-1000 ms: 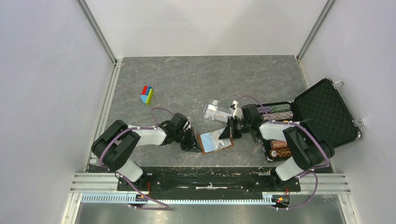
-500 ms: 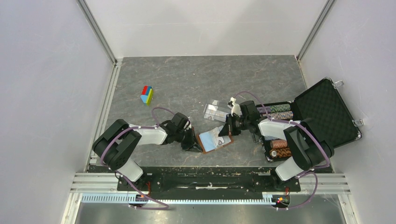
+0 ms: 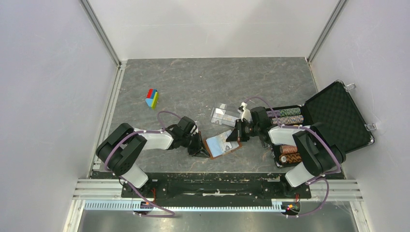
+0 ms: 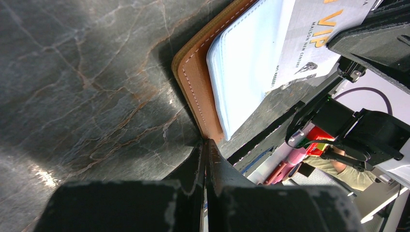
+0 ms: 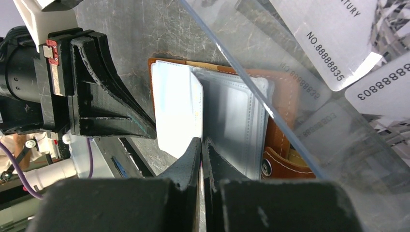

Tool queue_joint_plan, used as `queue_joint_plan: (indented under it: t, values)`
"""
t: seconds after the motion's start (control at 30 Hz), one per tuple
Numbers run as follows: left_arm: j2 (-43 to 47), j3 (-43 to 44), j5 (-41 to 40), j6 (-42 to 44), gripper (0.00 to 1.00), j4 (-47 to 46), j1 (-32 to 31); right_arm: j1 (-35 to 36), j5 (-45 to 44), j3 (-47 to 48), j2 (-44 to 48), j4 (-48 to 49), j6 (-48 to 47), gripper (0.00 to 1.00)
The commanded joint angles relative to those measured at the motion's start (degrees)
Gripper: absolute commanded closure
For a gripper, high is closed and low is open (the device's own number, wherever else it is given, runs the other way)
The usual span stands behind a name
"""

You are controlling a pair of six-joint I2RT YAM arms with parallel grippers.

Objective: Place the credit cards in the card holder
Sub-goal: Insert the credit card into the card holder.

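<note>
1. Card holder (image 3: 230, 152) lies open on the grey table (image 3: 203, 82), near the front edge, between the two arms. Brown leather, with clear pockets facing up.
2. Left gripper (image 3: 204, 151): jaws fully closed. In the left wrist view the fingertips (image 4: 205, 145) meet on the leather edge of the card holder (image 4: 193, 82) and pinch it at its left side.
3. Right gripper (image 3: 233, 137): jaws fully closed. In the right wrist view the fingertips (image 5: 201, 142) clamp the near edge of one pale credit card (image 5: 176, 104).
4. That credit card (image 4: 314, 38) is raised near the middle of the card holder (image 5: 283, 96). Printed face with "VIP" lettering shows in the left wrist view. Cannot tell whether its far edge is inside a pocket.
5. Clear tray (image 3: 222, 116) sits just behind the card holder. More numbered cards (image 5: 333, 43) show through it in the right wrist view.
6. Black case (image 3: 338, 116) stands open at the right side of the table, with its lid up.
7. Coloured block (image 3: 152, 97) sits well apart, towards the rear left.
</note>
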State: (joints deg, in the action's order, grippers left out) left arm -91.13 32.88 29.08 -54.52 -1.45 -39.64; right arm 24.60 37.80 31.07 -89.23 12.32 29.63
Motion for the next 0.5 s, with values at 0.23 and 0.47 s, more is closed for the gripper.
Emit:
queue_joint_plan:
  t: [0.23,0.47]
  values:
    - [-0.70,-0.97,-3.33,2.23,0.98,0.30,-0.35,-0.66,-8.37,4.05,4.00,-7.18,-5.04,1.00]
    - [-0.95,-0.80,-3.19,2.23,0.98,0.27,-0.44,-0.71,-8.60,2.39,5.01,-4.12,-3.98,1.00]
